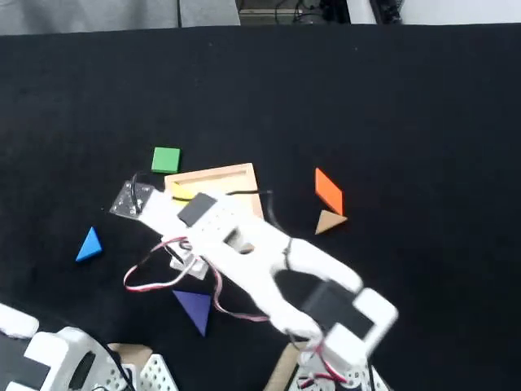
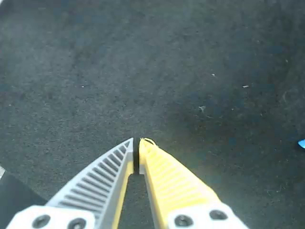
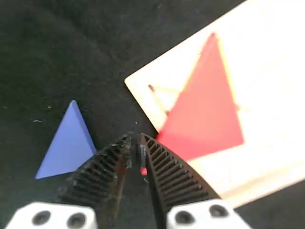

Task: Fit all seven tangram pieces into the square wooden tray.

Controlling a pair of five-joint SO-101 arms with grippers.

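My right gripper (image 3: pixel 136 138) is pinched almost closed on a corner of the red triangle (image 3: pixel 205 114), with a sliver of red between the jaws. My left gripper (image 2: pixel 136 141) is closed on nothing and hangs over the bare black surface (image 1: pixel 407 98).

The wooden tray (image 1: pixel 213 173) sits mid-surface with my right arm stretched across it. From the high view that arm covers much of the tray. The right wrist view gives me what lies beneath: the red triangle slants across the tray's corner and overhangs the rim, so I judge it unseated. Gripping one corner probably lets me swivel it square.

The high view adds the loose pieces: a purple triangle (image 1: pixel 195 309) near my arm, an orange parallelogram (image 1: pixel 329 190), a green square (image 1: pixel 166 159) just beside the tray, a blue triangle (image 1: pixel 89 244) and a tan triangle (image 1: pixel 329 221).
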